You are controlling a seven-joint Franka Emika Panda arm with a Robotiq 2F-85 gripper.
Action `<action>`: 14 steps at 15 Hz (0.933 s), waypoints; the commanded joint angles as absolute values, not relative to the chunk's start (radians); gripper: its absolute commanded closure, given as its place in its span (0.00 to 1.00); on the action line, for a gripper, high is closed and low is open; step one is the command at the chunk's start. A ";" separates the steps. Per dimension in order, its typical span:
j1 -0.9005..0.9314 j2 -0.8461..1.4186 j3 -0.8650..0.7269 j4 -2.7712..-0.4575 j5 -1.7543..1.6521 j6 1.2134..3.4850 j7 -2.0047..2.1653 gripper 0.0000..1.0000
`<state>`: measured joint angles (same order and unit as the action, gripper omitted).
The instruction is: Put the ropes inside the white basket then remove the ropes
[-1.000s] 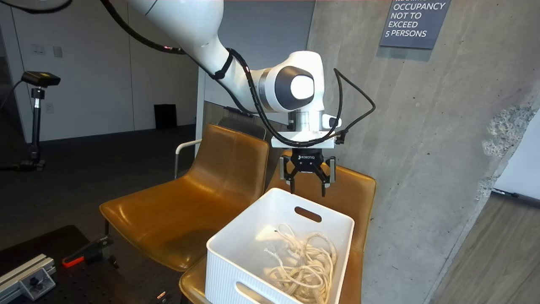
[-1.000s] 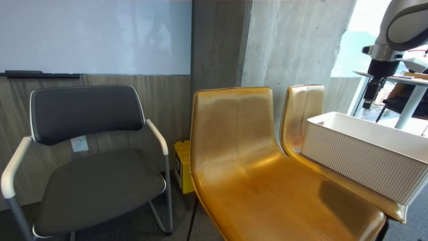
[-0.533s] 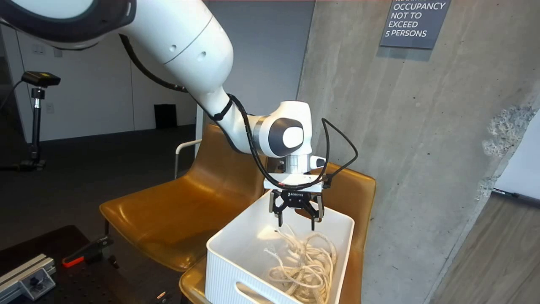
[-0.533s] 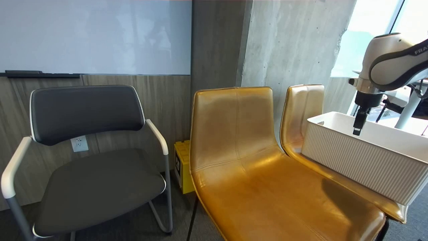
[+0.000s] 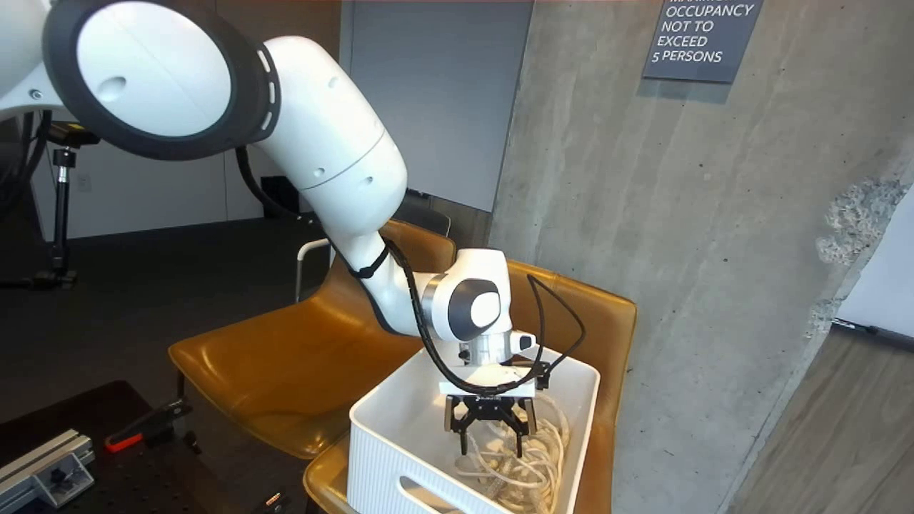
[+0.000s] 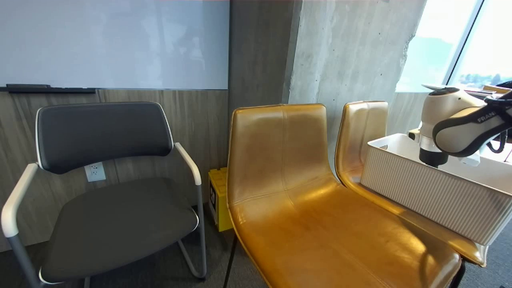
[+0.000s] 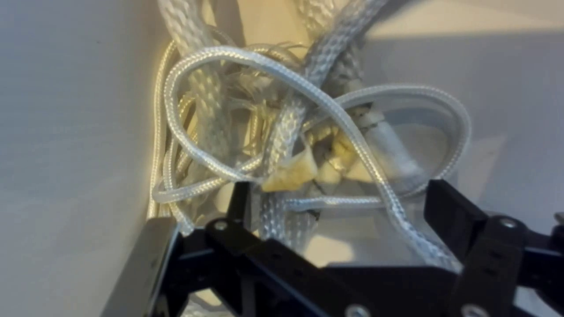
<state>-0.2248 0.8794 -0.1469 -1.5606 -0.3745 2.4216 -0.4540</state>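
Note:
The white basket [image 5: 389,457] rests on a tan chair seat, and its ribbed side wall [image 6: 424,196] shows in an exterior view. Inside it the ropes [image 5: 548,464] lie as a loose cream tangle toward one side. My gripper [image 5: 491,452] points down inside the basket, low over the edge of the tangle. In the wrist view the gripper [image 7: 338,189] stands open, jaws wide apart; loops of the ropes [image 7: 361,152] spread ahead of and between the fingers, unclamped. One exterior view has the fingers hidden behind the basket wall.
Basket walls surround the gripper, one wall [image 7: 66,132] close on the left in the wrist view. A second tan chair [image 5: 285,364] stands beside it, a concrete wall [image 5: 714,250] behind. A dark table [image 5: 164,471] holds a clamp and a metal profile.
The arm has come down steadily from above the rim, drifting slightly left and nearer in an exterior view, so the gripper is now inside the basket. Basket and ropes look unmoved.

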 commanded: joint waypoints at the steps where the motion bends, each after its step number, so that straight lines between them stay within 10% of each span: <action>1: -0.202 0.949 -0.199 -1.518 -0.453 2.467 -0.448 0.00; 5: -0.207 0.988 -0.220 -1.489 -0.481 2.461 -0.449 0.04; 6: -0.208 0.992 -0.221 -1.491 -0.480 2.459 -0.447 0.28; 14: -0.207 0.956 -0.217 -1.515 -0.464 2.423 -0.445 0.75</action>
<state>-0.2125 0.9690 -0.2147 -1.5043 -0.4603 2.4505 -0.4540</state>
